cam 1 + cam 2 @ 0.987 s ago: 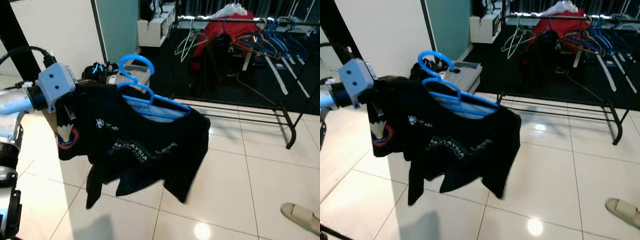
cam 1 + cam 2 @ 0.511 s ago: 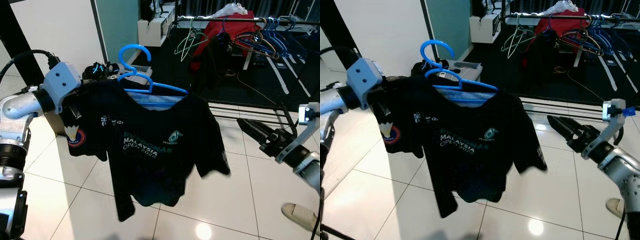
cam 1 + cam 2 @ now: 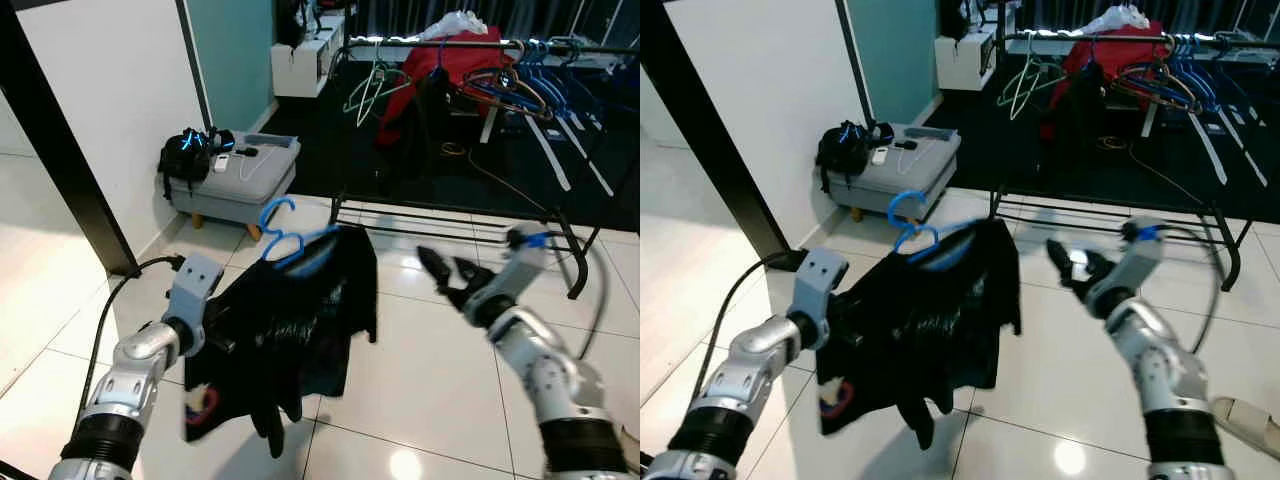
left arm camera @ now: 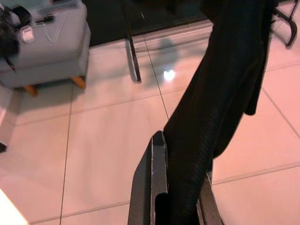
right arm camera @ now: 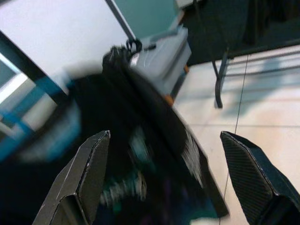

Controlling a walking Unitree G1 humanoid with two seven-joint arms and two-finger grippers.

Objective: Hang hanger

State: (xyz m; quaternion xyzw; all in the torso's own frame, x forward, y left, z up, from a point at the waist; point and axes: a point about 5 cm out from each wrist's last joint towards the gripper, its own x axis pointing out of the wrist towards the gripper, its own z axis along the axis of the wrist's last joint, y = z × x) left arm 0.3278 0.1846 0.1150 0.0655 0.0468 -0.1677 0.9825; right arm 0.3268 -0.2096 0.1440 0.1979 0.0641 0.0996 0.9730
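A black T-shirt hangs on a blue hanger, whose hook sticks up above the collar. My left gripper is low at the left, shut on the shirt's shoulder; in the left wrist view its fingers pinch the dark cloth. My right gripper is open in the air just right of the shirt, pointing at it. In the right wrist view its fingers stand wide apart with the blurred shirt ahead. The clothes rack's rail is at the back, carrying several hangers and a red garment.
A grey ottoman with a black bag stands at the left by a white wall and a black post. The rack's lower bars cross the tiled floor. A light shoe lies at the bottom right.
The whole view has barely shifted. My left arm has dropped lower with the shirt and hanger. My right gripper has come in leftward, closer to the shirt, and stays open.
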